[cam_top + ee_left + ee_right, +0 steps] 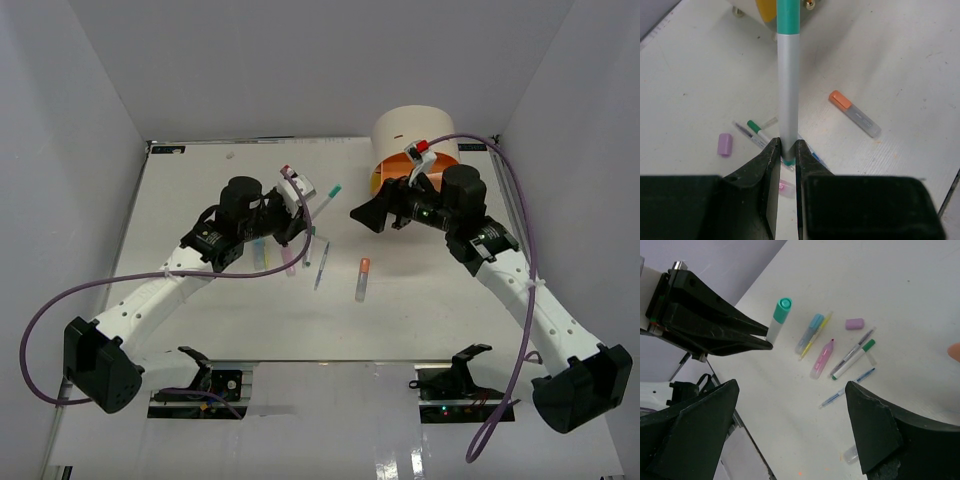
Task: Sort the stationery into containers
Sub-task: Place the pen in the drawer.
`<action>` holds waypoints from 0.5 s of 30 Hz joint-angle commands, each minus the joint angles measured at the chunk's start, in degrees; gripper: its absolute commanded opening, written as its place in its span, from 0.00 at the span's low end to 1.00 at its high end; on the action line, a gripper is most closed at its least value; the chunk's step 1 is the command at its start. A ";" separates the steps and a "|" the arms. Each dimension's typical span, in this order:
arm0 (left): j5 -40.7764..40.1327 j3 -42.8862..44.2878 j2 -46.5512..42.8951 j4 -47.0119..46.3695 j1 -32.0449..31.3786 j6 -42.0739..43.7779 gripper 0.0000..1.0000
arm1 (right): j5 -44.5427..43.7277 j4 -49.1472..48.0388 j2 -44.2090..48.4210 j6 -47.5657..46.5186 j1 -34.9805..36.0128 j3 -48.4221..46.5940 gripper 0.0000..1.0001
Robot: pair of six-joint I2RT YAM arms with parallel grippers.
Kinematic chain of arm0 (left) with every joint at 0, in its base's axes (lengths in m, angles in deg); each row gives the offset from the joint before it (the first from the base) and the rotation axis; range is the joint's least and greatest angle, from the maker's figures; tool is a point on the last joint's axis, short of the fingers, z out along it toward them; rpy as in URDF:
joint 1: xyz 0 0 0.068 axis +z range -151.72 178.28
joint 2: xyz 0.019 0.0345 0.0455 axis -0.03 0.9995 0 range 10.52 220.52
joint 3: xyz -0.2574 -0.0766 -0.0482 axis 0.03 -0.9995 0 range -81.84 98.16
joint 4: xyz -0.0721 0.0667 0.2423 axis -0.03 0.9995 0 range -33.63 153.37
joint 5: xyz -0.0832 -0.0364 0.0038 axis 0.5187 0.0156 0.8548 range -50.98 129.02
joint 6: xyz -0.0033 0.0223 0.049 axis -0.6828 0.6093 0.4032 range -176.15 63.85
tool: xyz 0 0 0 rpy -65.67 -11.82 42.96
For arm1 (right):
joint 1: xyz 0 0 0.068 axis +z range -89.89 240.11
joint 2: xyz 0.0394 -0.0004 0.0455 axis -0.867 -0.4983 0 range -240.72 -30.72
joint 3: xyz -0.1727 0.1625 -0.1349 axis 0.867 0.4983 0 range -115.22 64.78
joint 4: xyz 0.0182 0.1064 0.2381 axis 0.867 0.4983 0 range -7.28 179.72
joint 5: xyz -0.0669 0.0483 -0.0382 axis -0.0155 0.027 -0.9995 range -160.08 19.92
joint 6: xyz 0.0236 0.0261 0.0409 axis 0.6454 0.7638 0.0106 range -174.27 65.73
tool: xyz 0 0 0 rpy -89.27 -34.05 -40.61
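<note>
The left gripper (786, 150) is clamped on the teal-capped marker (788, 90), whose long axis points toward the organiser (410, 125) (across the table); the right gripper (365, 217), spread apart, hangs nearer it.

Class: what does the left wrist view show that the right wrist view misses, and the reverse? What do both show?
Left wrist only: the round cream organiser's base. Right wrist only: the right arm's open black fingers. Both: the teal-capped silver pen pinched by the left fingers, a small purple piece, a green-capped white pen.
</note>
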 commanded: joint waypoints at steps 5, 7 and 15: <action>6.33 0.32 -0.50 -2.30 -1.29 5.74 0.00 | -1.40 -4.45 -4.42 3.88 3.96 -6.48 0.97; 7.30 -0.13 -1.11 -2.47 -1.64 6.10 0.00 | -1.67 -4.72 -5.92 4.14 4.67 -7.44 1.00; 6.94 -2.32 -1.81 -3.53 -2.25 7.24 0.00 | -2.20 -6.21 -9.52 5.37 6.60 -9.03 0.83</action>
